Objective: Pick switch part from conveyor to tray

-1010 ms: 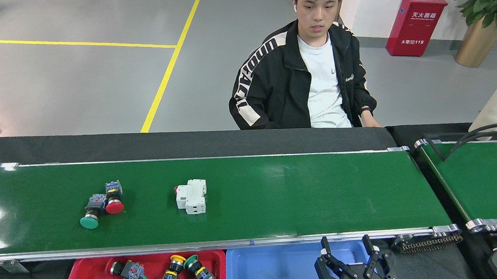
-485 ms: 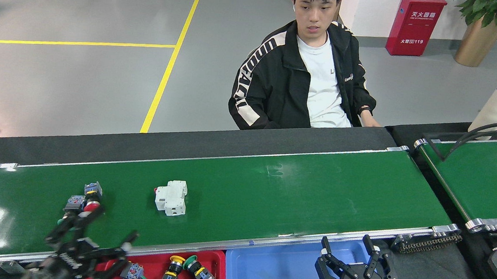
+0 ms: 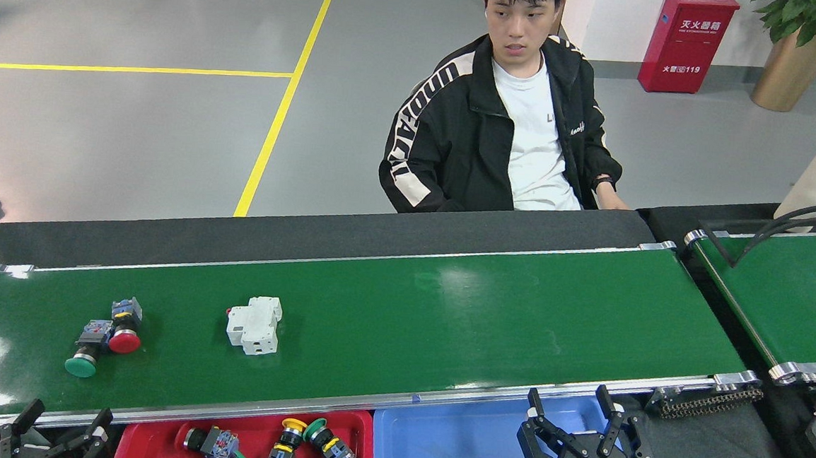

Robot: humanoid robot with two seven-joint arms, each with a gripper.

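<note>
Right tool [image 3: 573, 427] hangs with its black fingers spread wide and empty over the right end of the blue tray [image 3: 466, 441], its body printed with white lettering that seems to read "ROBOTIQ" (seen upside down and small). Left tool [image 3: 59, 431] shows only as dark finger ends at the bottom left, just below the conveyor [image 3: 445, 316] rail, apparently parted with nothing between them. On the green belt lie a white switch part [image 3: 255, 324], its long axis running toward the far rail with a slight lean to the right, and further left two push-button parts touching each other: a red-capped one [image 3: 122, 328] and a green-capped one [image 3: 85, 354], both caps pointing toward the near-left. A red tray [image 3: 154, 440] below the rail holds more buttons. Behind, a person [image 3: 506, 122] sits in a black jacket with white sleeve lettering, and a red cabinet [image 3: 685, 40] bears "119".
</note>
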